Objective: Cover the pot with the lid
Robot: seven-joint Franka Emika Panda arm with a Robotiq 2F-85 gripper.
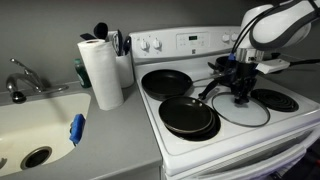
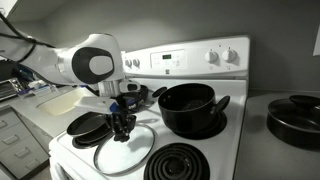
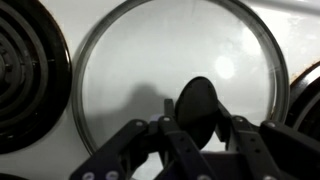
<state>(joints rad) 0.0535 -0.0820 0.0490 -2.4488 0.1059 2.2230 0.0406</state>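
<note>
The clear glass lid (image 1: 240,110) lies flat on the stovetop between the front burners; it shows in both exterior views (image 2: 126,152) and fills the wrist view (image 3: 150,70). My gripper (image 1: 240,93) (image 2: 122,130) stands straight down over its centre. In the wrist view the fingers (image 3: 197,125) press both sides of the dark knob (image 3: 198,100). The black deep pot (image 2: 190,108) sits on a rear burner just behind the lid, with short handles at its sides. In an exterior view the pot (image 1: 221,64) is mostly hidden behind the gripper.
Two shallow black frying pans (image 1: 165,82) (image 1: 188,116) sit on the other burners beside the lid. A bare coil burner (image 1: 273,99) is next to the lid. A paper towel roll (image 1: 100,72) and a sink (image 1: 30,115) are beyond the stove. Another dark pan (image 2: 295,118) is on the counter.
</note>
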